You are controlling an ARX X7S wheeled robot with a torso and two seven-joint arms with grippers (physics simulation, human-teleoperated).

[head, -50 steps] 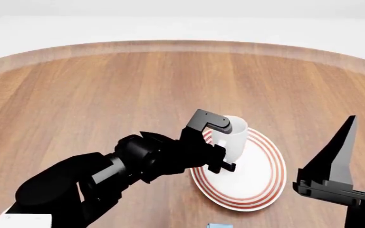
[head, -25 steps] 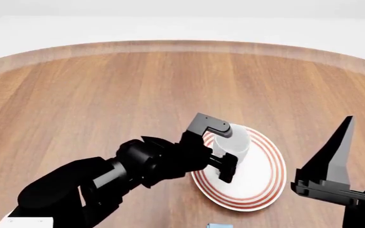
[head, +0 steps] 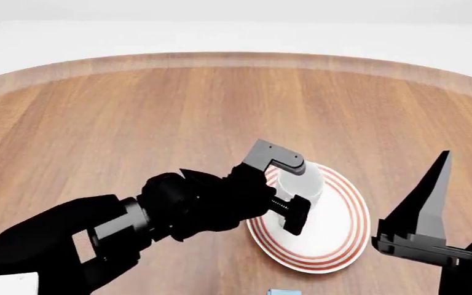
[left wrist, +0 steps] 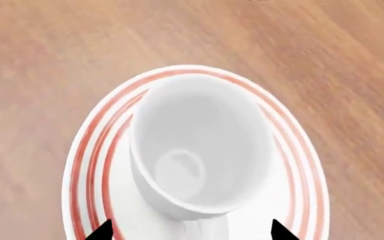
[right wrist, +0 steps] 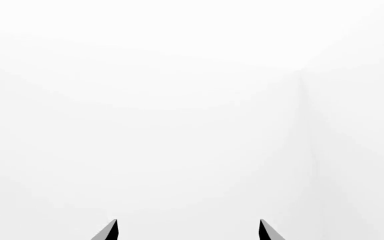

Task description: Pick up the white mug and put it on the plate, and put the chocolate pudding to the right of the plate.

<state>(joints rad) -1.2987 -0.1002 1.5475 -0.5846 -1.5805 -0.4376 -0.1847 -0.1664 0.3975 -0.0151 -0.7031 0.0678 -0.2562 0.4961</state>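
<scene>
Not really a home or kitchen, it's looking like a bare simulated test space. A big wooden table [head: 137, 117] is sitting against blank white surroundings, stretching out past the left gripper [head: 289, 190], and only a plate [head: 343, 239] and mug [left wrist: 199, 150] are giving it any dining feel.

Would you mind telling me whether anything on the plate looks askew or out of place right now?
Nothing stands out. The white mug stands upright on the plate, empty, a little off centre, with no spill or damage. The left gripper is open around it, its fingers apart from the mug's sides in the left wrist view.
</scene>
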